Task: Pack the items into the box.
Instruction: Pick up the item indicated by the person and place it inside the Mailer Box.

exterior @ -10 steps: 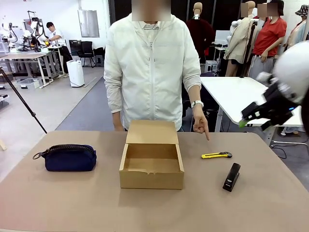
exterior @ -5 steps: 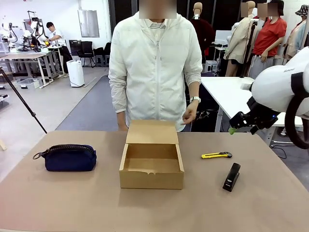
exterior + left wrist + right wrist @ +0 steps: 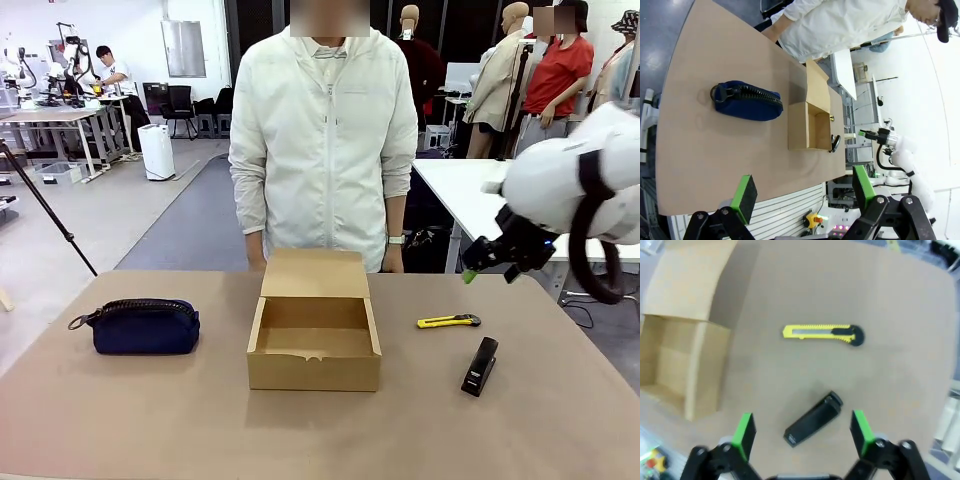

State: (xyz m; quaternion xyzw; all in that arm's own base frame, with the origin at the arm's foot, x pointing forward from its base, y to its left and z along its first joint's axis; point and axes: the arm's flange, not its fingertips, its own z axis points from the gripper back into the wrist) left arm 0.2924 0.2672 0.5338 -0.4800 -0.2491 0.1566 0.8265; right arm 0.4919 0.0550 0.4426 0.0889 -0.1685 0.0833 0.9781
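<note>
Pouch (image 3: 145, 327), stapler (image 3: 480, 366), box (image 3: 313, 375), cutter (image 3: 448, 321): one of each.

No text, label, brand or number is legible. No print can be made out on the cardboard box (image 3: 313, 372), navy pouch (image 3: 145, 328), black stapler (image 3: 480, 366) or yellow utility knife (image 3: 448, 321).

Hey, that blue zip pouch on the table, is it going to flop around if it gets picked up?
The blue pouch would likely sag or squash when pinched; its fabric sides look soft and rounded. It looks plump, so it may carry some weight, though contents are hidden. Resting flat on the table, it seems unlikely to roll.
</note>
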